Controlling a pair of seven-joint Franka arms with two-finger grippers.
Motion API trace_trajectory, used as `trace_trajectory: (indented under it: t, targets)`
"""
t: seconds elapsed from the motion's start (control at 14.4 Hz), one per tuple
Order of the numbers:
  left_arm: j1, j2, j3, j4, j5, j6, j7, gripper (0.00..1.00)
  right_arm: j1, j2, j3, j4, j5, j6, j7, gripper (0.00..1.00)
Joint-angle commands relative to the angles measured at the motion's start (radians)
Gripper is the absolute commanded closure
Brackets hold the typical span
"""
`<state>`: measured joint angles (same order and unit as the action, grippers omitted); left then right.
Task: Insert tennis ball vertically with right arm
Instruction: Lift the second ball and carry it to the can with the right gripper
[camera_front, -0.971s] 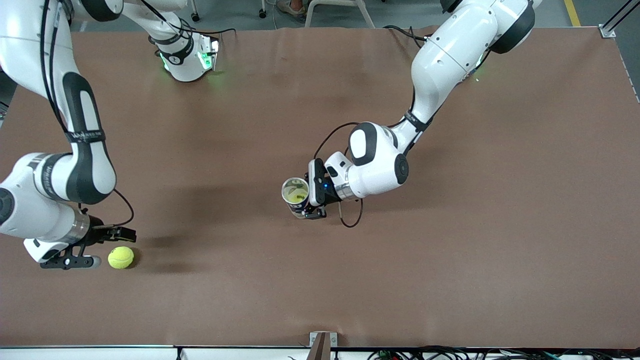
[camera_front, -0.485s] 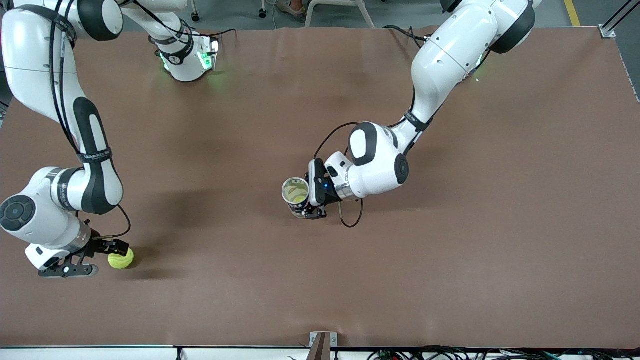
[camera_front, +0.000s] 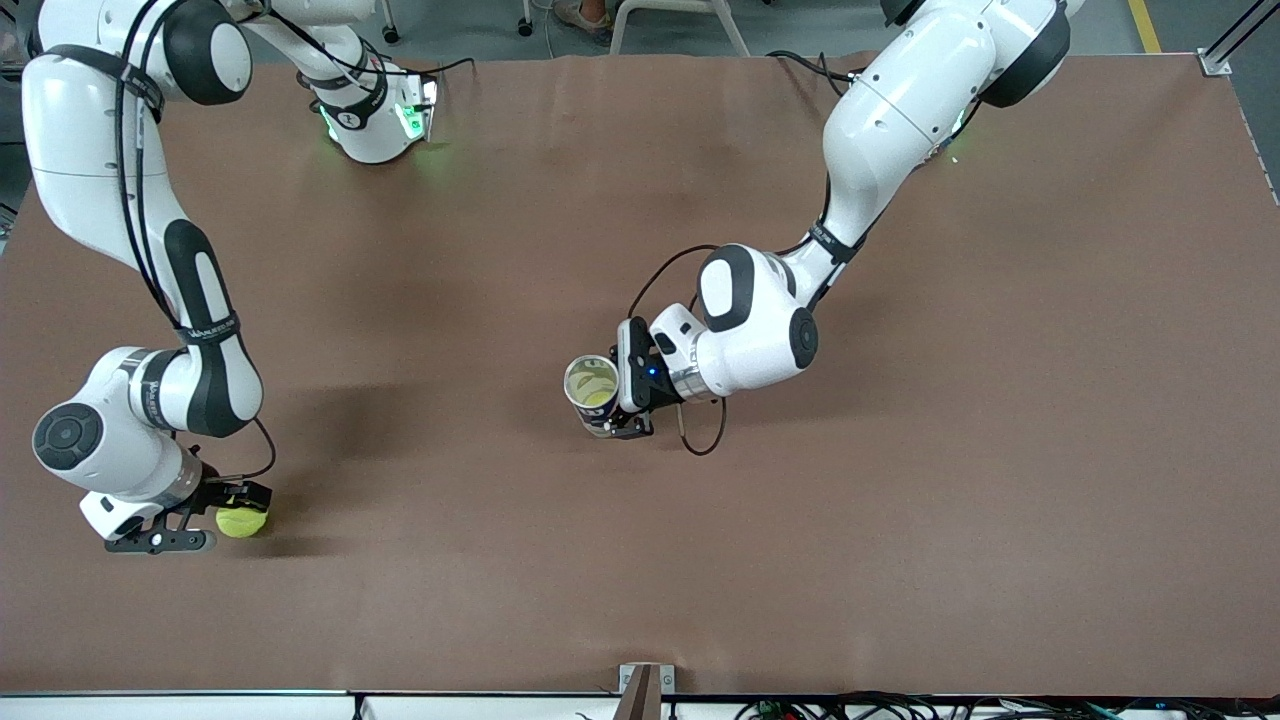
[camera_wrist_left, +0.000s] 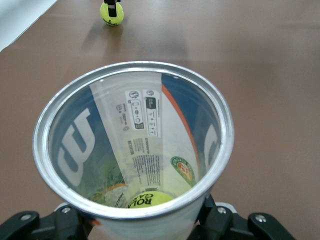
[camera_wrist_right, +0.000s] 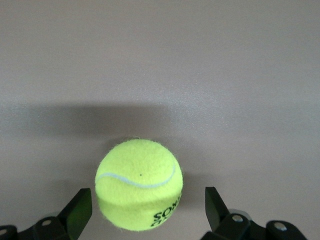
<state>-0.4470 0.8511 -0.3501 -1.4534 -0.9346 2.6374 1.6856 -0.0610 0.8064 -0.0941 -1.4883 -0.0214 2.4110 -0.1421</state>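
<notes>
A: How is the table laid out, and where are the arms placed?

B: A brown table is shown. The left arm is extended from its base to the middle of the table. The right arm is bent down toward its own end of the table, at the part nearer the front camera.

A: What is held by the left gripper?

B: A can is clamped between its fingers, partway closed, at the can's lower body. The can is held with its open mouth up, tilted slightly toward the front camera. In the left wrist view the metal rim is seen as a full ring, and a ball with black lettering is seen at the bottom of the can. The printed label is visible through the clear wall.

A: Where is the loose ball?

B: It is located on the table at the right arm's end, well apart from the can and nearer to the front camera than the can.

A: What is the state of the right gripper?

B: Its fingers are spread wide and are placed one on each side of the loose ball. In the right wrist view a gap is seen between the ball and each fingertip. Nothing is gripped. The ball is seated on the table, with its shadow cast on the surface just beside it.
</notes>
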Motion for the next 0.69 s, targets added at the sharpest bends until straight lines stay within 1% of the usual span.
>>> trace_trajectory:
  t: [0.0, 0.21, 0.42, 0.55, 0.62]
  targets:
    - [0.008, 0.0, -0.001, -0.019, -0.021, 0.024, 0.043, 0.21, -0.014, -0.001, 0.019, 0.0, -0.006, 0.007, -0.002, 0.0]
    - [0.008, 0.0, -0.001, -0.021, -0.023, 0.024, 0.043, 0.21, -0.016, 0.005, 0.019, 0.003, -0.008, 0.008, -0.001, 0.0]
    - [0.008, 0.002, -0.003, -0.022, -0.023, 0.024, 0.043, 0.21, -0.016, 0.013, 0.019, 0.003, -0.005, 0.051, 0.006, 0.01]
    - [0.011, 0.002, -0.003, -0.021, -0.023, 0.024, 0.043, 0.21, -0.016, 0.014, 0.02, 0.003, -0.006, 0.053, 0.007, 0.06]
    - [0.011, 0.002, -0.001, -0.018, -0.023, 0.024, 0.043, 0.21, -0.016, 0.014, 0.02, 0.003, -0.006, 0.053, 0.006, 0.1]
